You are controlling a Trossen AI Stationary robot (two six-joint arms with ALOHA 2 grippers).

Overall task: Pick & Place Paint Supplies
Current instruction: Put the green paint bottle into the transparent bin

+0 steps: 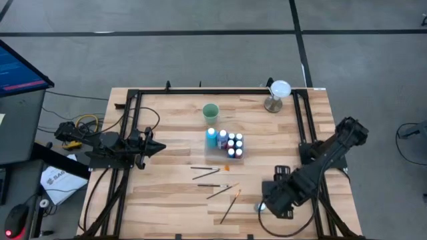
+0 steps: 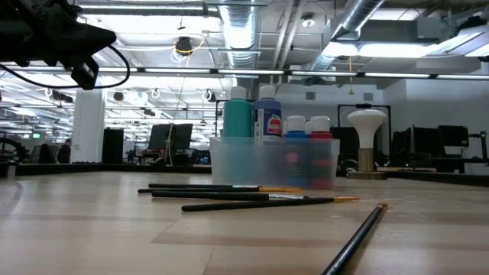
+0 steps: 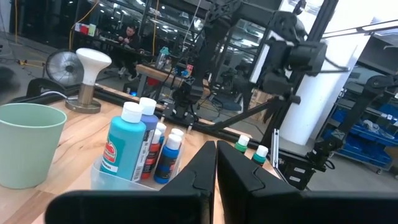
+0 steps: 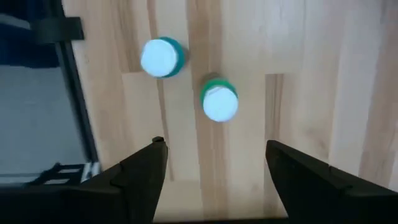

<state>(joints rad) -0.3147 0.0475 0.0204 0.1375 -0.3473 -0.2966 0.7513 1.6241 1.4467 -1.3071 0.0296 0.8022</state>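
- Right gripper (image 4: 214, 163): fingers spread wide, nothing between them, poised above bare wood near the table's 5 o'clock corner, pointing down.
- Two small green paint bottles with white caps stand just ahead of it: one (image 4: 219, 99) between the finger lines, the other (image 4: 161, 56) off to one side near the dark frame rail (image 4: 76, 99). In the overhead view the arm hides them almost wholly; only a pale glint shows.
- Five thin long paintbrushes (image 1: 207, 171) lie loose at 6 o'clock of the table centre, well apart from that gripper; one (image 1: 231, 205) lies nearest it.
- Clear plastic tray (image 2: 229, 164) at centre holds a tall teal bottle (image 1: 211, 137) and smaller blue and red white-capped bottles (image 1: 235, 144); the exact count cannot be told, as they overlap.
- Pale green cup (image 1: 211, 111) at 12 o'clock of the tray; white mushroom-shaped lamp (image 1: 278, 93) at the 1 o'clock corner.
- Left gripper (image 3: 216, 163): fingers pressed together, empty, waiting at the 9 o'clock edge.
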